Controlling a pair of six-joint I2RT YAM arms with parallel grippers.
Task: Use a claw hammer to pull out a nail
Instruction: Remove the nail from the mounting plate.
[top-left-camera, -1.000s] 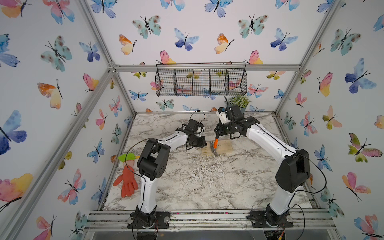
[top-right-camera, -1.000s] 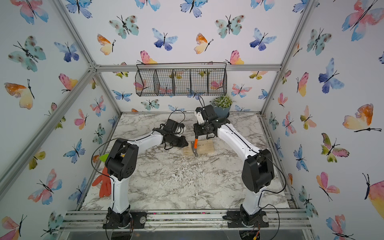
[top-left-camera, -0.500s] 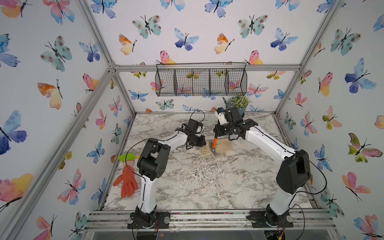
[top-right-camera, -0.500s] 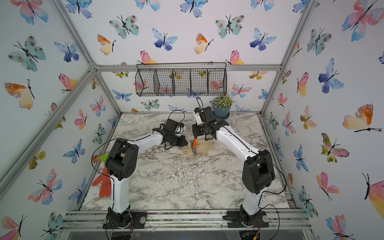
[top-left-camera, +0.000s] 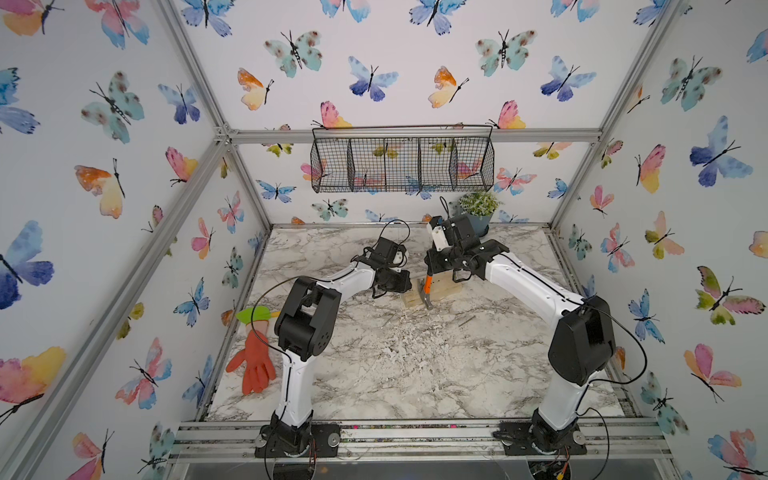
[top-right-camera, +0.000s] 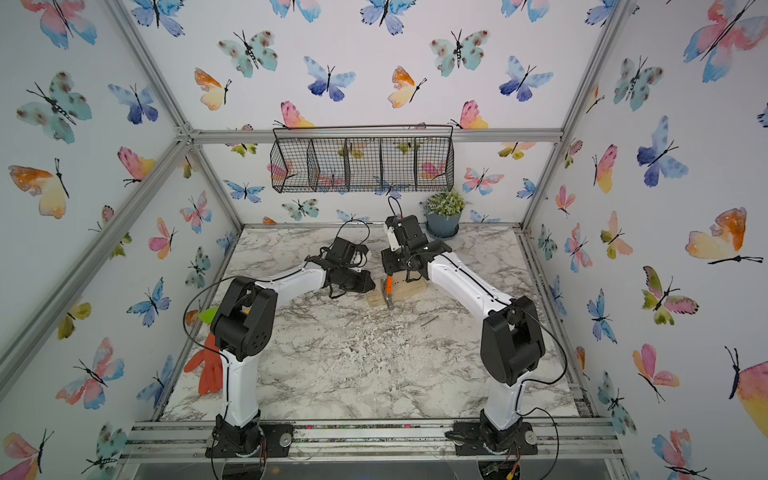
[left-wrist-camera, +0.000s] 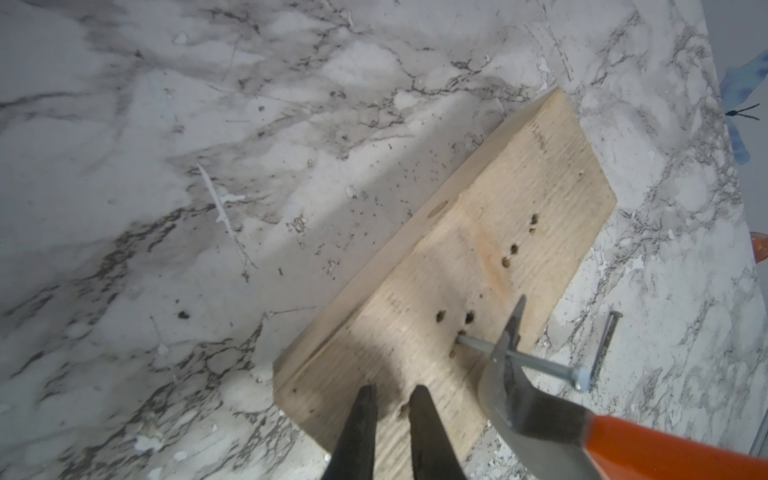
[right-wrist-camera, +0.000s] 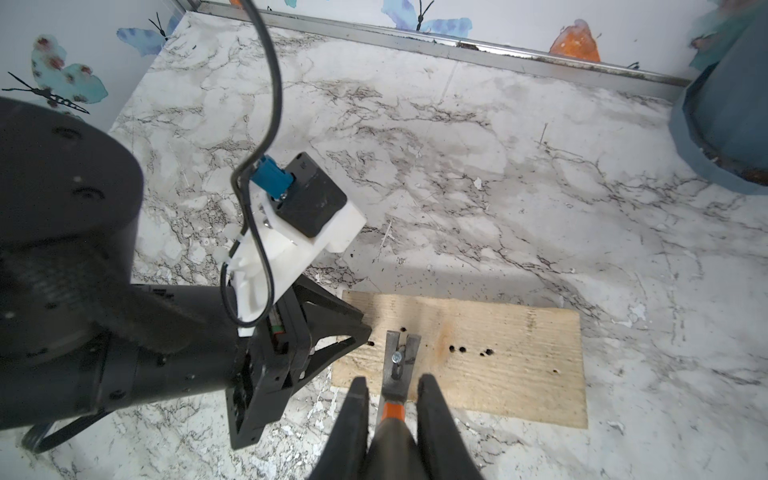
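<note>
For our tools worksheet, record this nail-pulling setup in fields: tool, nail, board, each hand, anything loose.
Tool: claw hammer, claw hooked around the nail
Nail: partly raised from the wooden board, head beyond the claw
Board: flat on the marble table, several empty holes
Right hand: shut on the hammer
Left hand: narrowly open, tips at the board's end, holding nothing
Loose: second nail lying on the table beside the board

Two slim arms have glossy white shells (top-left-camera: 349, 277) and bulky matte-black joint housings (top-left-camera: 582, 345), with black base plates (top-left-camera: 297, 441) bearing silver discs. Thin black cables (top-left-camera: 636, 353) loop along each. Just beside the claw hammer (right-wrist-camera: 397, 384) are black truss-shaped fingers (right-wrist-camera: 332, 320), a white camera bracket (right-wrist-camera: 291, 249) and a blue plug (right-wrist-camera: 272, 176).
</note>
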